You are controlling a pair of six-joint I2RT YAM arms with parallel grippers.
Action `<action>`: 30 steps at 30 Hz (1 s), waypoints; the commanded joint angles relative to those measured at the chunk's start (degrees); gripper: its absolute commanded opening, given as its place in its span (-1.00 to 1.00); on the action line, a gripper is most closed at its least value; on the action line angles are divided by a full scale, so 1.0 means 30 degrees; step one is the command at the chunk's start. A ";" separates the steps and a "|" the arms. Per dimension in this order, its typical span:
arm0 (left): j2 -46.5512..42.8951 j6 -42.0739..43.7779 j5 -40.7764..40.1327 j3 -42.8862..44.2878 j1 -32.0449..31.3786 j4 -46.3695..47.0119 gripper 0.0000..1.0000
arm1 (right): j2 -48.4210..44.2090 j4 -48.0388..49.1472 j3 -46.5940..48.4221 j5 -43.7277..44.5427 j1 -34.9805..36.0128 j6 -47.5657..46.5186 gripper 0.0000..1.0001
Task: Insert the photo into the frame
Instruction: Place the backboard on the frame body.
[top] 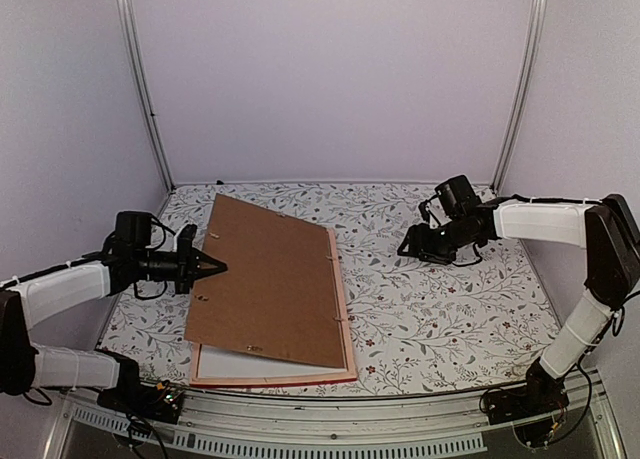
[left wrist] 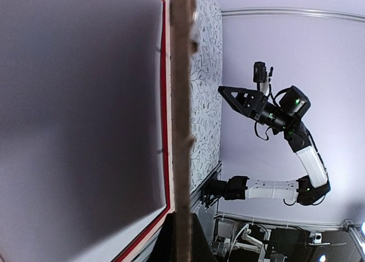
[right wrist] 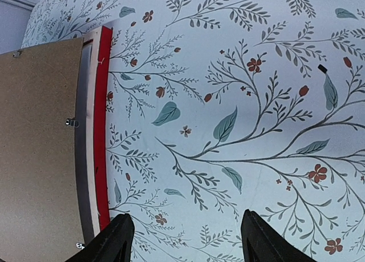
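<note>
The frame (top: 347, 324) lies flat on the flowered worktop (top: 450, 319), left of centre and reaching almost to the near edge. Its red rail shows along the near side and its pale wood along the right side. A brown backing board (top: 270, 279) covers nearly all of it, turned slightly askew to the rails and carrying small metal clips along its edges.

The left claw (top: 218, 267) is pinched together on the left edge of this board. In the left wrist view the board runs edge-on out from between the fingers, standing off a pale grey-white surface bordered in red.

At the near left corner a white sheet (top: 225, 364) shows under the board; I cannot tell whether it is the photo's back.

The right claw (top: 410, 247) hangs above the bare worktop to the right of the frame, its fingers apart and touching nothing.
</note>
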 commanded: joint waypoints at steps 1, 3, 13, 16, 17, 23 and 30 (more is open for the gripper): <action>0.0118 -0.0143 0.1017 -0.0130 0.0199 0.2156 -1.00 | 0.0354 0.0453 -0.0253 -0.0285 0.0051 0.0058 0.36; 0.0160 -0.0129 0.0928 -0.0175 0.0196 0.2219 -1.00 | 0.0360 0.0450 -0.0310 -0.0285 0.0051 0.0070 0.36; 0.0489 -0.0054 0.0909 -0.0428 0.0214 0.2543 -1.00 | 0.0464 0.0538 -0.0416 -0.0315 0.0051 0.0117 0.36; 0.0559 -0.0054 0.0909 -0.0514 0.0207 0.2653 -1.00 | 0.0550 0.0549 -0.0437 -0.0366 0.0051 0.0146 0.36; 0.0597 -0.0054 0.0909 -0.0542 0.0222 0.2709 -1.00 | 0.0579 0.0594 -0.0431 -0.0380 0.0066 0.0168 0.36; 0.0837 -0.0144 0.0971 -0.0698 0.0195 0.3039 -1.00 | 0.0640 0.0619 -0.0489 -0.0354 0.0051 0.0158 0.36; 0.0901 -0.0229 0.0960 -0.0785 0.0186 0.3244 -1.00 | 0.0728 0.0630 -0.0522 -0.0371 0.0055 0.0150 0.36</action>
